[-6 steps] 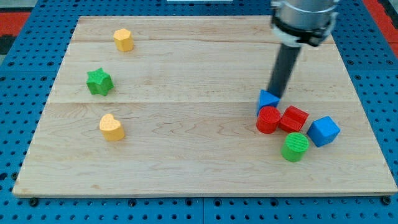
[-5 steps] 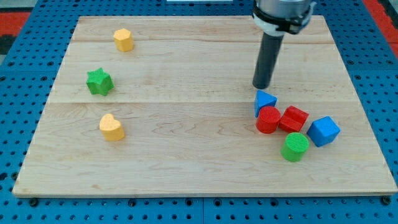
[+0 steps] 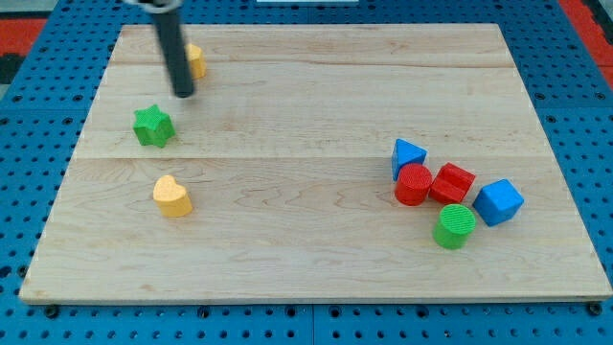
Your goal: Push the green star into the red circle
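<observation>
Wooden board (image 3: 287, 240) is being shown on a blue pegboard. My tip (image 3: 183, 95) is being held bare, touching nothing, just above-right of the green star (image 3: 152, 126). No long axis is being shown by it. The red circle (image 3: 414, 184) is lying far right.

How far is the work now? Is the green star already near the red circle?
Not yet. Nothing of the push looks done: the green star sits at the view's left, far from the red circle in the cluster at the right. In hand: my tip stands just above and right of the star, not touching it, in front of the yellow block. Left: get to the star's left side and push it rightward across the board.
</observation>
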Tool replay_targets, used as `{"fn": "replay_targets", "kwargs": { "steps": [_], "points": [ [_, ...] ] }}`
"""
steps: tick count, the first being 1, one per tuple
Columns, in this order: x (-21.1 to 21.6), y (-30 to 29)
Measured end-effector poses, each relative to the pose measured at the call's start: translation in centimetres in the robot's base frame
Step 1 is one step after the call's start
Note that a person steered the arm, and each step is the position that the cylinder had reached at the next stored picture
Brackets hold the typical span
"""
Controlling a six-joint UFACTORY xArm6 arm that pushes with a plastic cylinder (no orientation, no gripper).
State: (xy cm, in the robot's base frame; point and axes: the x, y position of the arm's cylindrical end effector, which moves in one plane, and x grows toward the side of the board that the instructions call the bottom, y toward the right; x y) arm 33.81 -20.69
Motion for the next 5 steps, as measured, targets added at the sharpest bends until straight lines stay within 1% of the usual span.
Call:
{"fn": "replay_targets", "kwargs": {
  "steps": [1,2,3,4,5],
  "points": [
    [3.1,-5.4],
    [5.6,5.5],
    [7.0,15.3],
    [5.7,10.6],
    [6.7,8.4]
  ]
}}
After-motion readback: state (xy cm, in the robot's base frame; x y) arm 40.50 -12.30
